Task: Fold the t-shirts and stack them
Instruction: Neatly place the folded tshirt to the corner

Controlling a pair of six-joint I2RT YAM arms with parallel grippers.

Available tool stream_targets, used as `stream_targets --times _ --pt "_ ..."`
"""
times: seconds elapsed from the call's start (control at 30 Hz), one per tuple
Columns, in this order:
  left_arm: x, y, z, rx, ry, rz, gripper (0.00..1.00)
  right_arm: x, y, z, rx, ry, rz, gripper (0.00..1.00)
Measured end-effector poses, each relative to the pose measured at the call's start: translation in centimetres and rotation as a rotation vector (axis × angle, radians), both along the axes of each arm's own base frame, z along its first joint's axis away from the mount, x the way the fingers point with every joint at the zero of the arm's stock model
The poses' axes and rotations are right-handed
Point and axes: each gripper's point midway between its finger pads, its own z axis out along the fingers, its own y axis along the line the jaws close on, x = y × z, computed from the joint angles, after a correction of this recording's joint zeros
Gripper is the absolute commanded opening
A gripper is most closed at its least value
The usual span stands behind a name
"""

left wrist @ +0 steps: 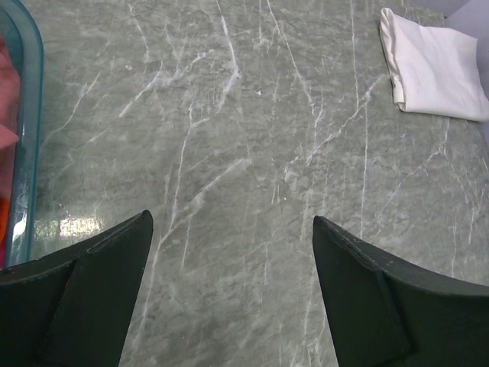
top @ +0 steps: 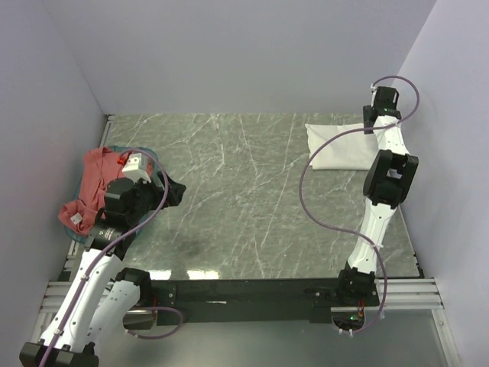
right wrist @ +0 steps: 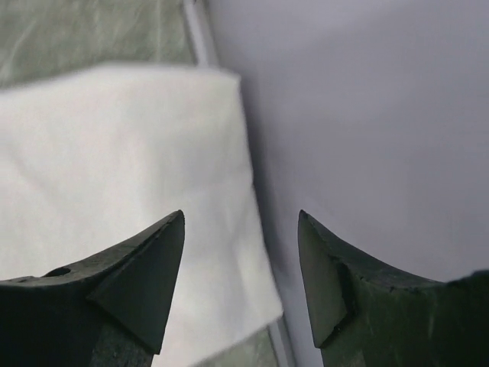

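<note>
T-shirts lie well apart on the grey-green marbled bench [top: 229, 199]. The white t-shirt [top: 342, 147] sits folded into a flat rectangle in the far right corner, close against the right wall [top: 451, 115], while the salmon-red t-shirt [top: 90, 180] is a crumpled heap in the teal basket [left wrist: 32, 99] at the left edge, a white tag [top: 77, 219] showing on its near end. The right claw [right wrist: 241, 214] hangs over the right-hand edge of the white t-shirt, where cloth meets wall. Its jaws stand partly apart with nothing between them, and whether the tips touch the cloth cannot be told. The left claw [left wrist: 231, 218] is at the basket's right side, pointed across the marble toward the far right corner, jaws spread wide and holding nothing. In the left wrist view the basket's rim runs down the left side and the folded white t-shirt shows at the upper right.
</note>
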Motion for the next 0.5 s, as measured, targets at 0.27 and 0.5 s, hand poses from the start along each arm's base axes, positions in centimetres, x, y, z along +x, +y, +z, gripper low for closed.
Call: stream_targets --times 0.27,0.5 --pt "-0.1 0.2 0.2 0.005 -0.008 0.010 0.98 -4.8 13.8 1.9 0.196 0.050 0.387 0.70" --pt "0.1 0.8 -0.1 0.029 -0.007 0.037 0.99 -12.4 30.6 4.9 0.525 0.054 0.926 0.68"
